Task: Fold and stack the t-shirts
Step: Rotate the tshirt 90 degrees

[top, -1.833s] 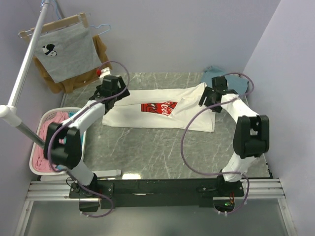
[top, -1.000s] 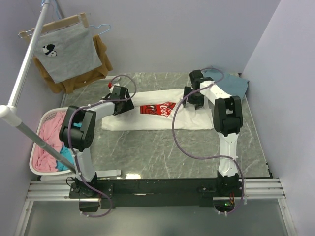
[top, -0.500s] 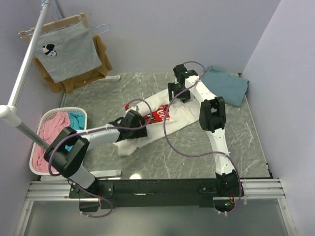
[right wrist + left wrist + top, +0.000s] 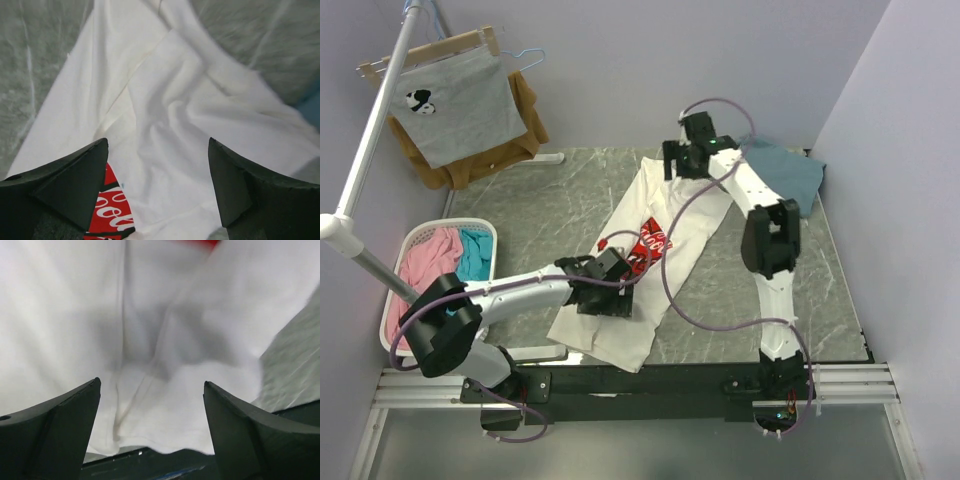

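Observation:
The white t-shirt lies flat in a long diagonal strip from the back middle of the table to the near edge. Its red logo faces up at mid-length and shows in the right wrist view as well. My left gripper hovers open over the shirt's near end; white cloth and its hem show below the spread jaws. My right gripper is open above the far end, with creased white cloth under it. The teal-blue t-shirt lies at the back right.
A white laundry basket with pink and teal cloth stands off the table's left side. A slanted white pole carries a hanging grey shirt over a brown garment. Walls close in at the back and right.
The white t-shirt has swung from lying crosswise to a diagonal. My left gripper drew its end toward the near edge, my right gripper went to the back middle, and its jaws stand wider.

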You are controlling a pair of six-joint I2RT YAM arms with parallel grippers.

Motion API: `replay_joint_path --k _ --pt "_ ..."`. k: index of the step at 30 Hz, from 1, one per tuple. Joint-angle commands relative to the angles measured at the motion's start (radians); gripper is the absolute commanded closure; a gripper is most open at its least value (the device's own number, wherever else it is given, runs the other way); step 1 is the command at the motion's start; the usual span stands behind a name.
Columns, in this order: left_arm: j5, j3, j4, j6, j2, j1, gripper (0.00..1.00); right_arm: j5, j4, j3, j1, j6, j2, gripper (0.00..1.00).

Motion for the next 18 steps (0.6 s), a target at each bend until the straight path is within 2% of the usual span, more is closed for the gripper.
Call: replay_joint_path --k 1,5,9,10,12,14,15,18 --pt "-0.194 0.228 -0.048 0.142 -0.029 0.067 0.09 0.158 0.232 -0.119 -0.053 -0.020 -0.309 0.13" --pt "-0.176 0.391 0.081 0.283 0.084 0.159 0.09 0.252 0.214 -0.296 -0.054 0.021 -0.476 0.12" --pt "-0.048 0.629 0.202 0.402 0.296 0.221 0.09 0.315 0.212 -0.539 -0.056 0.104 -0.608 0.12" --pt "0.023 0.678 0.216 0.418 0.339 0.238 0.09 0.318 0.210 -0.573 -0.054 0.131 -0.631 0.12" --pt "0.077 0.826 0.234 0.453 0.470 0.251 0.09 0.286 0.204 -0.662 -0.054 0.149 -0.682 0.12" --pt "0.208 0.929 0.227 0.487 0.563 0.264 0.12 0.266 0.207 -0.719 -0.056 0.165 -0.723 0.12" --pt "0.223 1.015 0.218 0.502 0.644 0.265 0.13 0.250 0.207 -0.770 -0.058 0.173 -0.736 0.12" --pt "0.360 1.108 0.260 0.518 0.764 0.281 0.14 0.221 0.223 -0.863 -0.056 0.190 -0.771 0.12"
